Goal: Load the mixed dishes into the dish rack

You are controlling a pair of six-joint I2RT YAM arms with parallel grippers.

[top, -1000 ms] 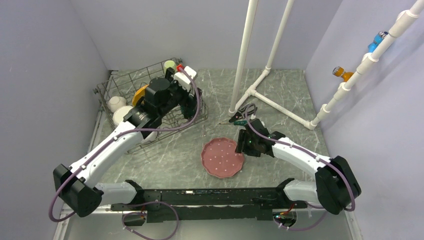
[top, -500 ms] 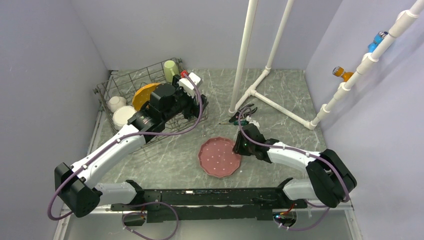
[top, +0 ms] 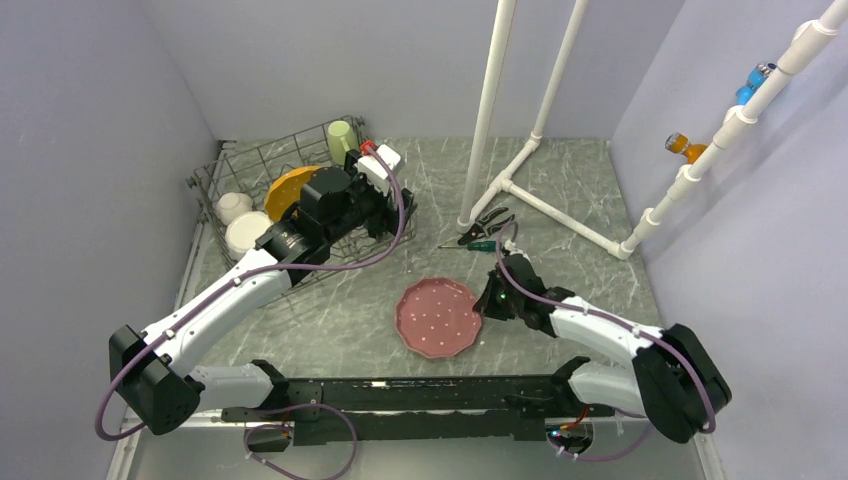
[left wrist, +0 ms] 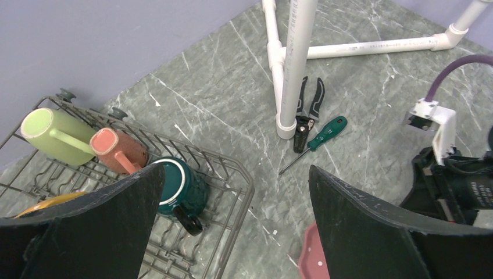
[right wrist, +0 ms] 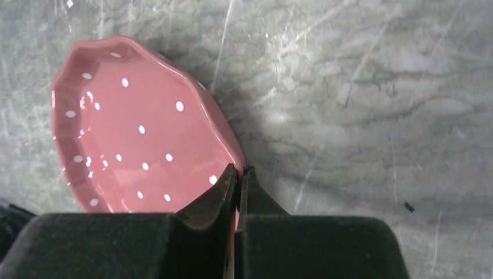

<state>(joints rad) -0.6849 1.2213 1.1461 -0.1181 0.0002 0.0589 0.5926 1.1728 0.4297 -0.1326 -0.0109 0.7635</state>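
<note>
A pink-red scalloped plate with white dots (top: 437, 317) (right wrist: 139, 128) lies on the marble table in front of the arms. My right gripper (top: 487, 302) (right wrist: 239, 170) is shut on its right rim, one finger inside the plate and one outside. The dark wire dish rack (top: 215, 175) (left wrist: 247, 186) stands at the back left. In it are a pale green mug (left wrist: 49, 135), a pink mug (left wrist: 119, 150), a dark teal mug (left wrist: 183, 186), an orange plate (top: 287, 188) and two white bowls (top: 240, 220). My left gripper (top: 378, 215) (left wrist: 235, 168) hangs open and empty over the rack's right edge.
Black-handled pliers (left wrist: 307, 110) and a green screwdriver (left wrist: 325, 132) lie at the foot of a white PVC pipe frame (top: 487, 110) behind the plate. Another white pipe with coloured fittings (top: 740, 110) runs up the right wall. Grey walls close in on three sides.
My right gripper closed from partly open onto the plate's right rim, and the plate slid slightly left. The left arm shifted a little early on, uncovering the orange plate, then held still.
</note>
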